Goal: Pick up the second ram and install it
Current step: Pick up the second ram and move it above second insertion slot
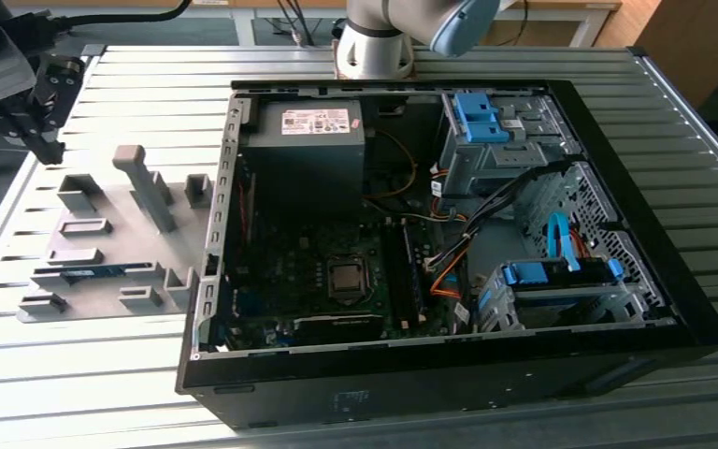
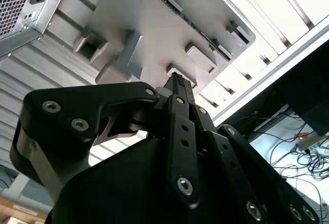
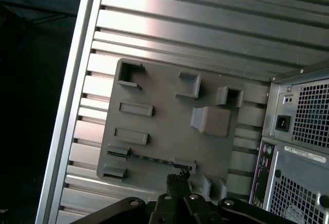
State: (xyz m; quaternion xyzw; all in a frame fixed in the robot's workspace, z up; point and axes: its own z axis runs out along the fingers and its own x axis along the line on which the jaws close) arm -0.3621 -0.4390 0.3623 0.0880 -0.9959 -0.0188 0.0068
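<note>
The second ram [image 1: 91,272] is a slim dark stick lying in a holder on the grey fixture plate [image 1: 109,248], on the exterior view's left beside the open computer case [image 1: 658,309]. It also shows as a thin dark strip on that plate in both wrist views, ram [image 3: 149,158] and ram [image 2: 198,29]. My black gripper [image 1: 48,145] hangs above the plate's far end, well clear of the ram. Its fingers [image 2: 177,88] are pressed together with nothing between them, and the gripper [image 3: 177,179] points down toward the plate.
A tall grey post [image 1: 150,187] and several small blocks stand up from the plate. Inside the case are a power supply [image 1: 313,140], the long black memory slots [image 1: 396,271], cables and blue drive brackets [image 1: 559,273]. The ribbed metal table [image 1: 85,374] ends just beyond the plate.
</note>
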